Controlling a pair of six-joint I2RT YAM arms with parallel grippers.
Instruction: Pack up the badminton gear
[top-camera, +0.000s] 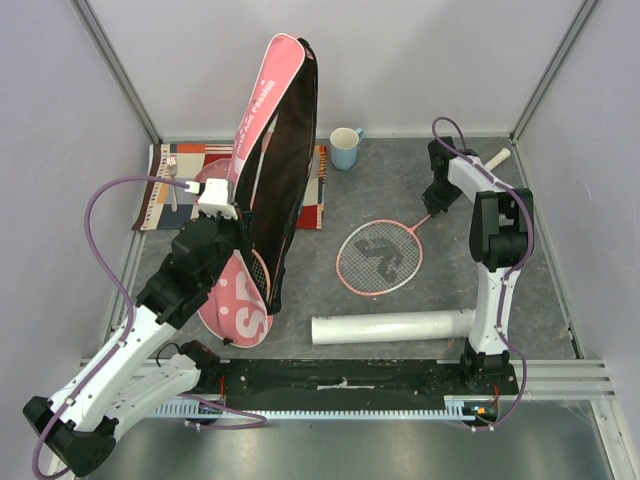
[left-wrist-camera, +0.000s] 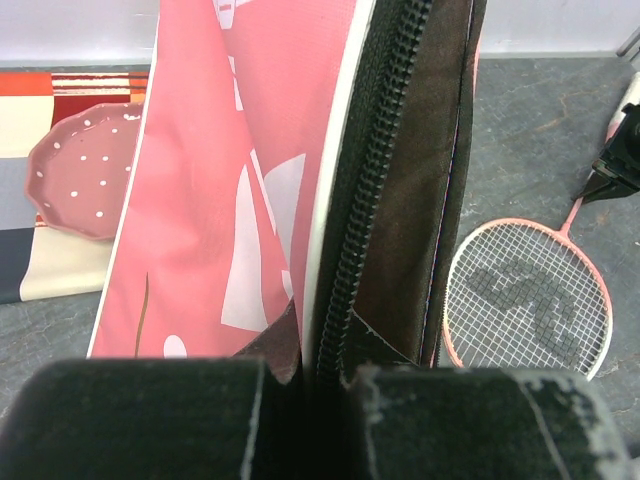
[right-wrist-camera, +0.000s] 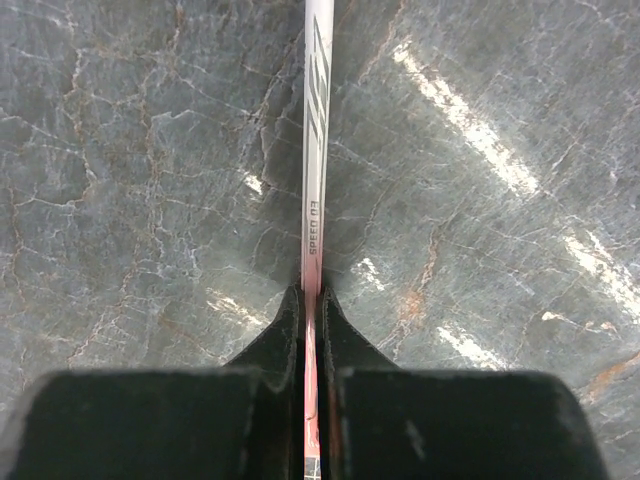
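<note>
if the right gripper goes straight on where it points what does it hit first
Probably the grey table: the right gripper, shut on the racket shaft, points down at it. Depth is unclear.

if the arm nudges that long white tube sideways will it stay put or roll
It probably rolls: the white tube is round and lies on its side on the flat table. Its smooth, wide surface would likely let a two-finger pinch slip.

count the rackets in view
1 clearly: the pink-framed racket lies on the table right of centre, its shaft pinched by the right tool. Another may be hidden inside the pink bag that the left tool holds upright.
</note>
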